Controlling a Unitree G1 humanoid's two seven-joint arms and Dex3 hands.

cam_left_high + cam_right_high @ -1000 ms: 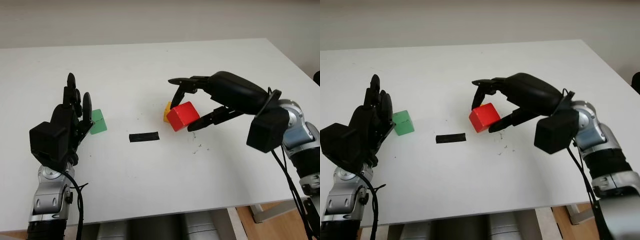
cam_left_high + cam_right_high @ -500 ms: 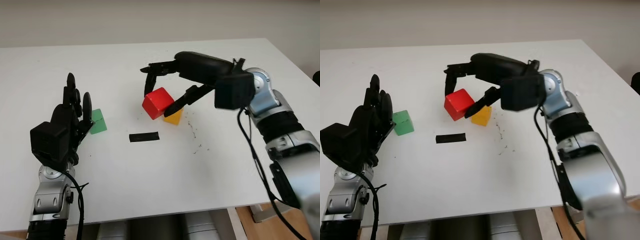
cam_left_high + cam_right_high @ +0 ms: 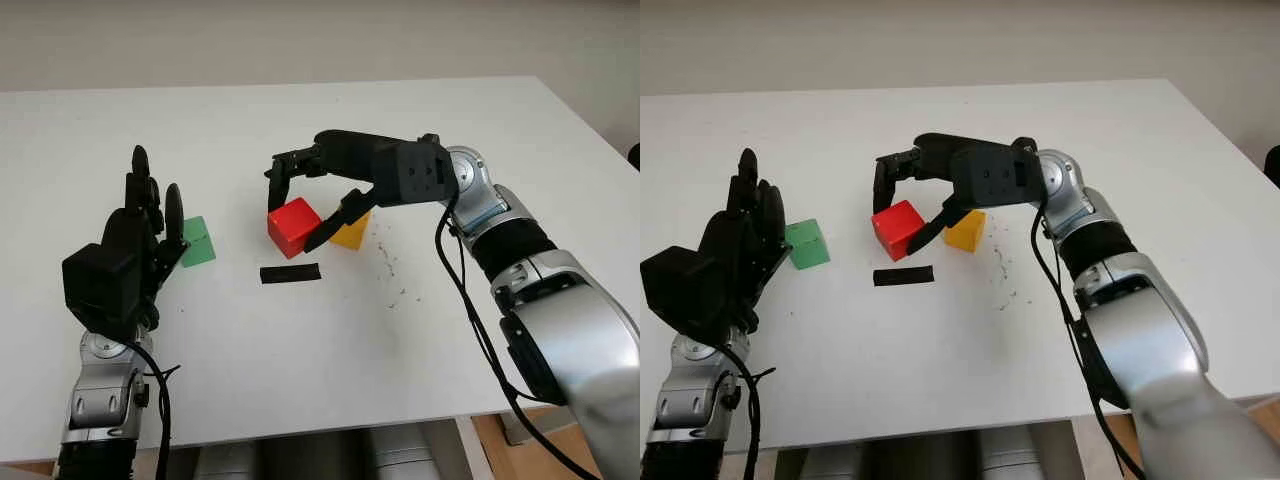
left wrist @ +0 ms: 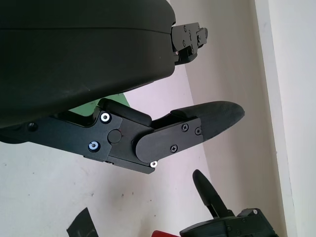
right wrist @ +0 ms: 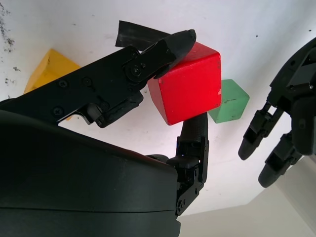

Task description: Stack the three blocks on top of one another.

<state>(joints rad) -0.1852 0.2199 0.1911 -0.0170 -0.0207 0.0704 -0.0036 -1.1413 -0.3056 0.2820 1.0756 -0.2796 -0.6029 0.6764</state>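
Right wrist view: hand-held red block (image 5: 190,86)

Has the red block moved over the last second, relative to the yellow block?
Yes. Held in the right hand, the red block has crossed from the yellow block's right side to its left, toward the green block.

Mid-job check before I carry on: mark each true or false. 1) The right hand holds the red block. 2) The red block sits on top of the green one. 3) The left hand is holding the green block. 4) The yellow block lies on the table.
1) True: the right hand grips the red block.
2) False: the green block stands apart, bare.
3) False: the left hand is open beside it.
4) True: the yellow block lies there, unstacked.
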